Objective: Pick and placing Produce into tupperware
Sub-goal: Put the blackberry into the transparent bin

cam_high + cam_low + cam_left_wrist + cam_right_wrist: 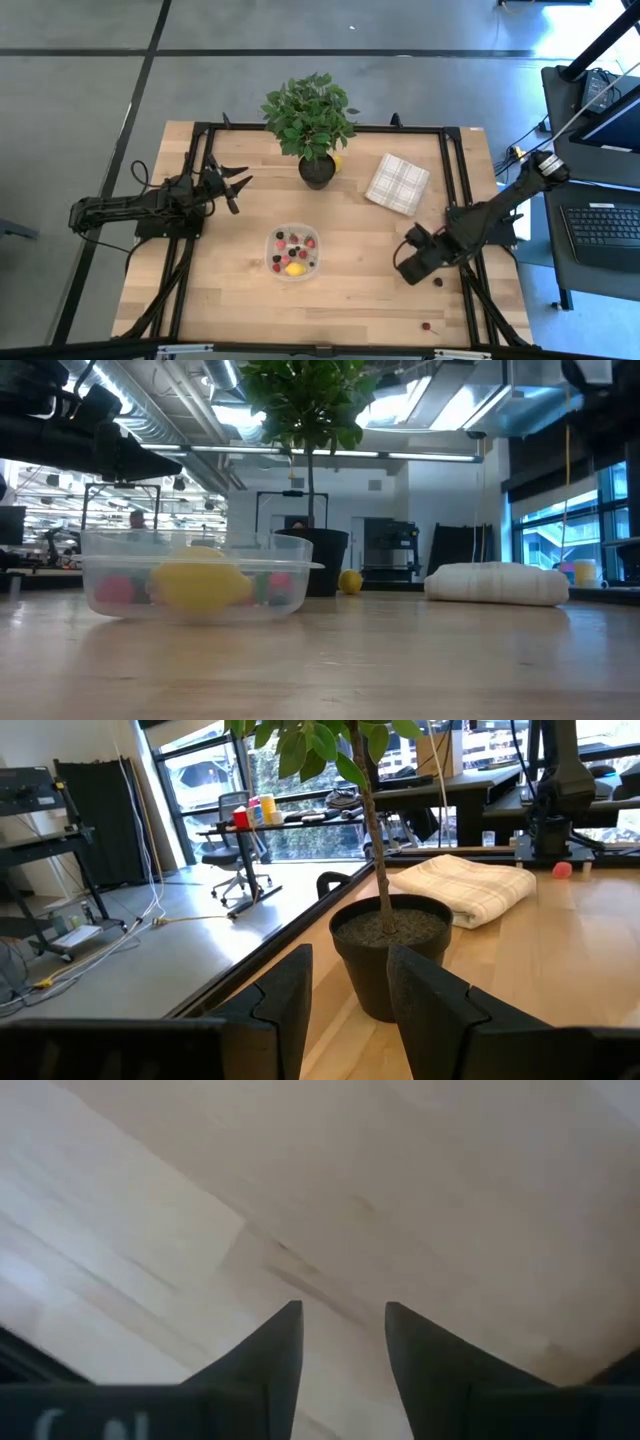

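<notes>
The clear tupperware (293, 252) (195, 585) stands on the table's near middle. It holds several red, dark and pink berries and a yellow lemon piece (200, 582). One dark berry and one red berry lie loose on the wood at the near right (437, 281) (427, 325). Another small lemon (337, 163) (350, 581) lies beside the plant pot. My right gripper (408, 268) (343, 1310) points down over bare wood just left of the nearer loose berry, open, with nothing between its fingers. My left gripper (235, 185) (350, 955) waits level at the left, open, facing the pot.
A leafy potted plant (312, 120) (390, 950) stands at the far middle. To its right lies a white checked folded cloth (397, 183) (497, 582). Black frame rails (455, 180) run along the table's sides. Bare wood lies between the tupperware and my right gripper.
</notes>
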### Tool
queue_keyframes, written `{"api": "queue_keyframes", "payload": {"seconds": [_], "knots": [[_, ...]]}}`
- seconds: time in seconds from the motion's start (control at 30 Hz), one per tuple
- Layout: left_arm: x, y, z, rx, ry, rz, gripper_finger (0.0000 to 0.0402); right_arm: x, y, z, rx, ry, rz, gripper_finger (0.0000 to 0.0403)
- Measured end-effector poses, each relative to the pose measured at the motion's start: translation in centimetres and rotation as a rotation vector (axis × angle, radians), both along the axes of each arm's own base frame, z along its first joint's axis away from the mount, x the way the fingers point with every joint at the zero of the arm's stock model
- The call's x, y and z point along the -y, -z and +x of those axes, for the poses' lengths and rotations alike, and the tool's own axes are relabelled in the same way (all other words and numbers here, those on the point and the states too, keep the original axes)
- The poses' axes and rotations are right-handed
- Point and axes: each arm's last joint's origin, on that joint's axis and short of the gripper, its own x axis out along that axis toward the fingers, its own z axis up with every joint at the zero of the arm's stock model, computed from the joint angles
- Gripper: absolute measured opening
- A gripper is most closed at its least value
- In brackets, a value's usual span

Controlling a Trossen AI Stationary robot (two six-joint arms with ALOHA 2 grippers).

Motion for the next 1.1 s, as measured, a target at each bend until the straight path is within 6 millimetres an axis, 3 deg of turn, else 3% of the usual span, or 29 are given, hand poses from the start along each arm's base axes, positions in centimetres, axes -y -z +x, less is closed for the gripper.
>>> {"api": "queue_keyframes", "payload": {"seconds": [0.13, 0.37, 0.5, 0.83, 1.1], "knots": [[0.0, 0.0, 0.0, 0.001, 0.0, 0.0, 0.0126, -0.9, 0.1, -0.7, -0.019, 0.023, 0.002, 0.0165], [0.0, 0.0, 0.0, 0.004, 0.0, -0.007, 0.0126, -1.6, 0.2, -2.1, -0.08, 0.095, -0.021, 0.025], [0.0, 0.0, 0.0, 0.003, 0.0, -0.005, 0.0126, -2.7, 0.4, -2.5, -0.076, 0.116, -0.001, 0.0277], [0.0, 0.0, 0.0, 0.0, 0.0, 0.0, 0.0126, -5.5, 2.5, -4.1, -0.158, 0.24, -0.062, 0.0267], [0.0, 0.0, 0.0, 0.0, 0.0, 0.001, 0.0126, -6.6, 4.8, -4.4, -0.212, 0.229, -0.162, 0.0263]]}}
